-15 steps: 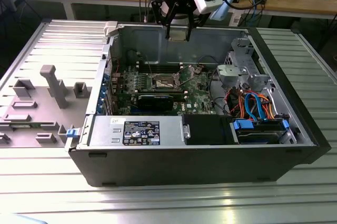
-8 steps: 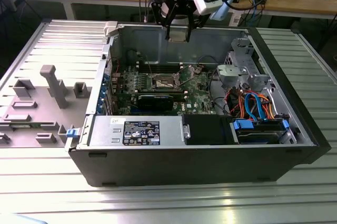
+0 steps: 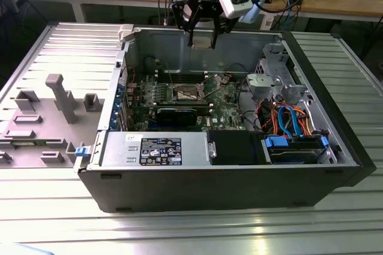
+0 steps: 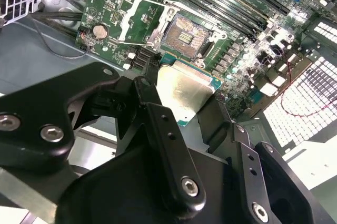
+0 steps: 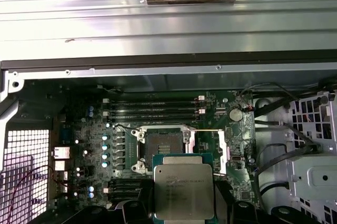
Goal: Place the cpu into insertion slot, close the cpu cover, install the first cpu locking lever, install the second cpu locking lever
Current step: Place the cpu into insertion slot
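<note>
My gripper (image 3: pixel 203 38) hangs above the open computer case, shut on the cpu (image 3: pixel 204 40). In both wrist views the cpu (image 4: pixel 181 88) (image 5: pixel 184 190) is a flat square chip with a dull silver top and green edge, clamped between the black fingers (image 4: pixel 152 103). The insertion slot (image 5: pixel 160 145) (image 4: pixel 184 34) (image 3: pixel 186 93) lies bare on the motherboard below, its dark centre uncovered. The cpu cover (image 4: pixel 134 16) (image 5: pixel 224 148) is swung open beside the slot. The chip is well above the board and touches nothing else.
Long black memory slots (image 5: pixel 152 109) run beside the socket. A grey drive cage (image 3: pixel 272 84) and coloured cables (image 3: pixel 287 117) fill the case at the exterior view's right. The power supply (image 3: pixel 158 150) sits along the near wall. A grey fixture plate (image 3: pixel 48 111) lies outside.
</note>
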`<state>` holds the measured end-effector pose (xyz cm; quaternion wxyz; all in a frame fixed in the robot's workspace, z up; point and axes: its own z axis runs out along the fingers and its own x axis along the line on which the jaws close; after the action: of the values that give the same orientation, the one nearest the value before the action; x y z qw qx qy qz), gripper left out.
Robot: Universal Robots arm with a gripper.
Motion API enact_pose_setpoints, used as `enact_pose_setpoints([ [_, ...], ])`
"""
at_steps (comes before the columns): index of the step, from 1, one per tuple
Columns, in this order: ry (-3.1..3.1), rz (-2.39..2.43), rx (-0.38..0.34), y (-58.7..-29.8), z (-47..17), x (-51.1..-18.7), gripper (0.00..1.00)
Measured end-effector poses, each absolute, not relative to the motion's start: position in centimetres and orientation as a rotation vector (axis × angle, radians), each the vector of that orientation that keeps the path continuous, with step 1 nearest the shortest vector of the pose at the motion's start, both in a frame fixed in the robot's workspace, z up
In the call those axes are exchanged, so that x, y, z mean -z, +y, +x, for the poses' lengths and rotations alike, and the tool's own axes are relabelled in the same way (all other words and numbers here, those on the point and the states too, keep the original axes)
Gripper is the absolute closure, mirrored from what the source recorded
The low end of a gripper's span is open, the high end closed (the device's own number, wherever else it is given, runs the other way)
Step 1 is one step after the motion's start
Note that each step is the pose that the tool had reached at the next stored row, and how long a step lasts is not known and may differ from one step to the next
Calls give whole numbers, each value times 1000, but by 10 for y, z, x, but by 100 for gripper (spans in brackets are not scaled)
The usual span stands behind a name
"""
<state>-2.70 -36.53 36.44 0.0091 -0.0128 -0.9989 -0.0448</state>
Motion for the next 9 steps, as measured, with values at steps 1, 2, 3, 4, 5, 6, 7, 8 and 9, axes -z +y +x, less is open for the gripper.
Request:
enact_pose_setpoints([
  [1,-3120,-40,140,-365,-27,-364,45],
  [2,-3120,-40,140,-365,-27,-364,45],
  [3,-3120,-40,140,-366,-27,-364,45],
  [4,-3120,-40,140,-366,-27,-364,45],
  [5,-3120,-40,140,-366,-27,-363,45],
  [6,-3120,-40,140,-366,-27,-363,45],
  [7,-3120,-40,140,-366,-27,-363,45],
  [8,-3120,-40,140,-366,-27,-363,45],
  [9,-3120,-40,140,-366,-27,-362,45],
])
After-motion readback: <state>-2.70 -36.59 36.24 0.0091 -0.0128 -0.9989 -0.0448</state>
